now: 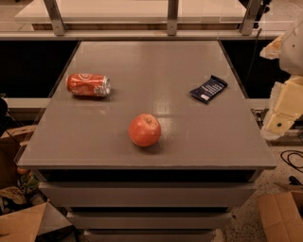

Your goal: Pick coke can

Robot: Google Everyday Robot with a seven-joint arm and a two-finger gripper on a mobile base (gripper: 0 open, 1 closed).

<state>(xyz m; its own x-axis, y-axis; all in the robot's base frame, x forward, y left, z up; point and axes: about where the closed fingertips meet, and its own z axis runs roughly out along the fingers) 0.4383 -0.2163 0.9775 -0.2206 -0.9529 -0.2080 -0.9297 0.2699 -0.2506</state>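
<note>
Floor: brown cardboard boxes (21,222) at the lower corners.
Surface: flat grey cabinet top (151,61) over drawers.
Apple: round red apple (145,130), front centre.
Pincer: cream-coloured pincer (282,111) beyond the right edge; open.
Coke can: red aluminium coke can (88,85) on its side, left.
Wrapper: dark blue snack bar (209,89), right.
Behind: pale counter (118,12).

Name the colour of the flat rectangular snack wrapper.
Snack wrapper: dark blue, white print; camera view. Gripper right of the table.
</note>
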